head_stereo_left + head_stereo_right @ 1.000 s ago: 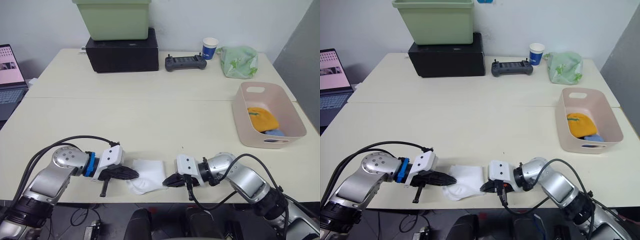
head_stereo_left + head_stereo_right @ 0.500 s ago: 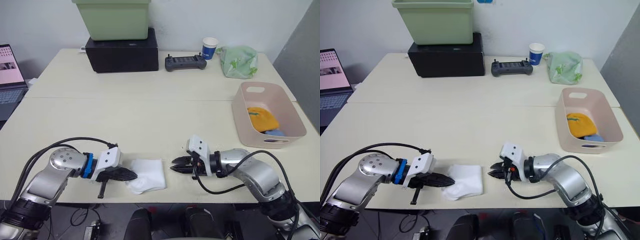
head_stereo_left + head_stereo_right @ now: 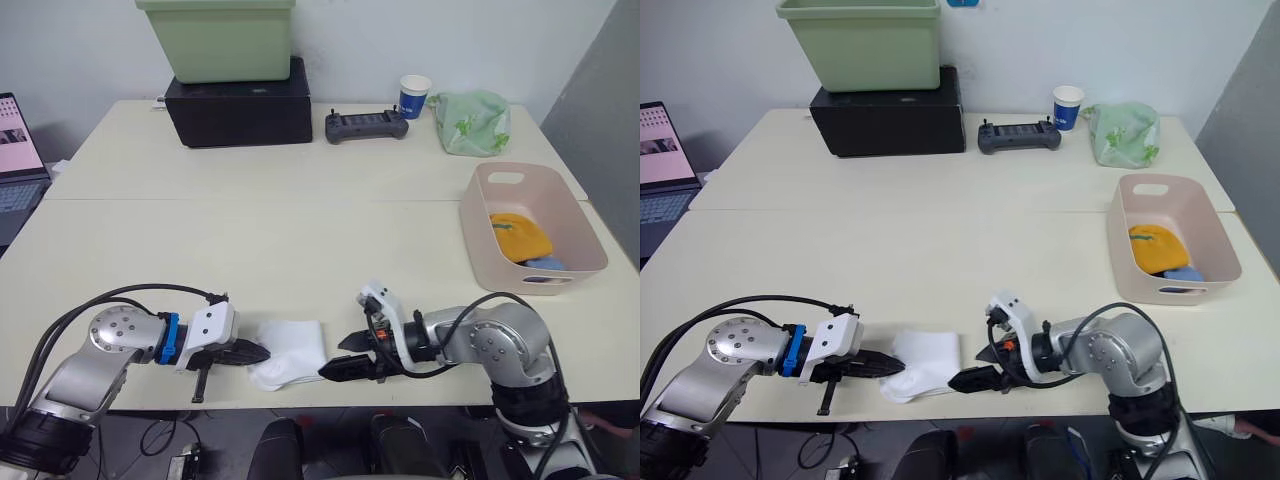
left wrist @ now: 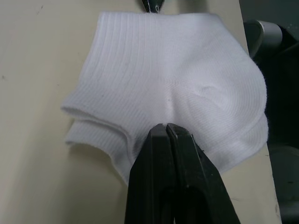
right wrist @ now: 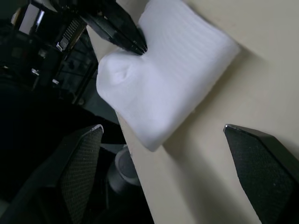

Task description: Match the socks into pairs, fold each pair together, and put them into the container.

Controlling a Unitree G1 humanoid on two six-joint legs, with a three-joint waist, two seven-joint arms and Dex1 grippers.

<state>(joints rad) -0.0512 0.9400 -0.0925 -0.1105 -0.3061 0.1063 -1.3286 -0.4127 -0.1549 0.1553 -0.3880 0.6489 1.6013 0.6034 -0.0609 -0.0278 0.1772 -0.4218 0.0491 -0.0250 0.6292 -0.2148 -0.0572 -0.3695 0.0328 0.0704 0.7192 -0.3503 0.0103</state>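
Folded pair of white ribbed fabric socks (image 3: 292, 350) lay flat at the near table edge, between the two arms. Left gripper (image 3: 250, 352) had its black fingers pressed together, tips on the pair's near-left edge; whether fabric was caught between them could not be told. Likely pinning the fold so it would not spring apart. Right gripper (image 3: 338, 357), just beside the pair's opposite edge, stood with jaws spread wide and nothing in them, probably lined up to take the bundle.

Farther right, pale pink rounded plastic basket (image 3: 480, 240) held a mustard-orange sock bundle (image 3: 521, 236) and a light blue one (image 3: 545, 264). White pair judged last to go in.
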